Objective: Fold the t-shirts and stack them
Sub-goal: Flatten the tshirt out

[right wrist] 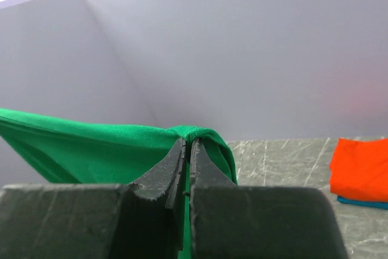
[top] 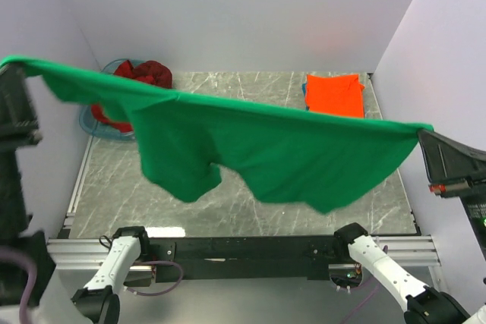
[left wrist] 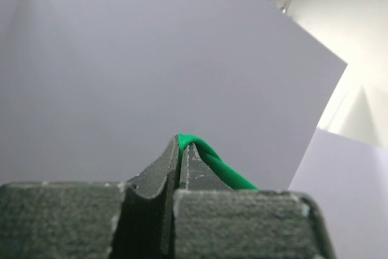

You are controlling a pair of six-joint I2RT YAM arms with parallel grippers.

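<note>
left gripper (left wrist: pixel 180 144) is pinched tight on one end of the green t-shirt (top: pixel 266 149), and right gripper (right wrist: pixel 185 142) is clamped on the other end. the tee hangs stretched out in the air above the desk (top: pixel 250 85). orange t-shirt (top: pixel 332 95) lies folded at the desk's far right corner, on top of a blue t-shirt (right wrist: pixel 357 201). dark red t-shirt (top: pixel 148 72) is bunched in the basket (top: pixel 86 121) at the desk's far left corner.

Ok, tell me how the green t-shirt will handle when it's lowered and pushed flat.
Probably floppy: the green t-shirt sags between the left tool and right tool. Likely light, since two pinches carry it. Its hanging folds suggest it bunches if pushed.
</note>
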